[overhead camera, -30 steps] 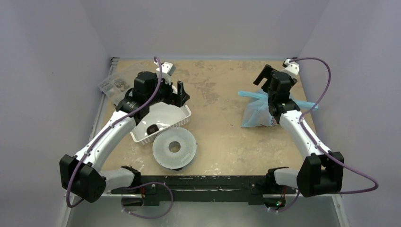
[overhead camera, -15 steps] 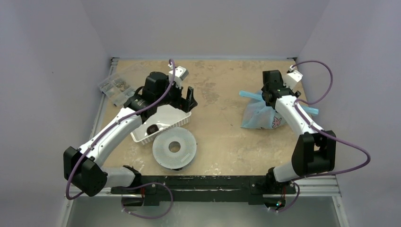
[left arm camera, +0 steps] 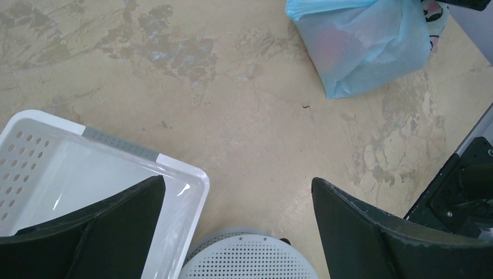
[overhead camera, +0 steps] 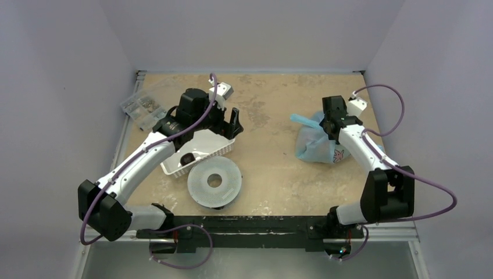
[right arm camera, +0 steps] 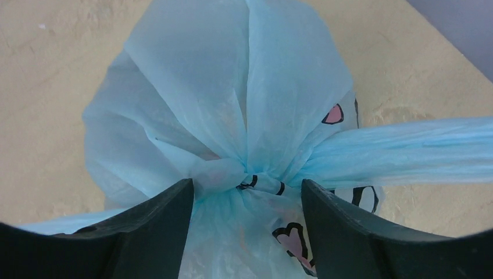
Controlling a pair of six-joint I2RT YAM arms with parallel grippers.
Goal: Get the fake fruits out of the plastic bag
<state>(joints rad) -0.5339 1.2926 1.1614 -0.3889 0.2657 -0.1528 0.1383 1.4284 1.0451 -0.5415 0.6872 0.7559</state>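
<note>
We count one plastic bag (right arm camera: pixel 232 99), thin and light blue, and it sits directly under the right gripper (right arm camera: pixel 247 192), whose two fingers (right arm camera: pixel 157 232) stand on either side of the knotted neck. The film meets both fingers, but we cannot tell whether they are pinching it or only flanking it. One loop handle (right arm camera: pixel 407 151) stretches away past the right finger. The bag carries pink shapes (right arm camera: pixel 332 114) outlined in black; we find no writing we can read. One reddish fruit (left arm camera: pixel 334 46) shows dimly through the film, and we cannot count any others inside. From above, the bag lies just on the near side of the right gripper (overhead camera: pixel 332 119), close to the table's right edge and the side wall. A broad stretch of tan table (overhead camera: pixel 267 151) runs between it and the left gripper (overhead camera: pixel 229 125). That gripper is released, jaws wide and holding nothing, and it hovers over the far right corner of one white slotted basket (overhead camera: pixel 224 144). One dark fruit (overhead camera: pixel 187 157) lies in the basket, nearer the arm's base than the gripper. One round perforated disc (overhead camera: pixel 214 181) touches the basket's near side. One clear packet of small parts (overhead camera: pixel 141 106) lies beyond the arm, at the table's left edge.
</note>
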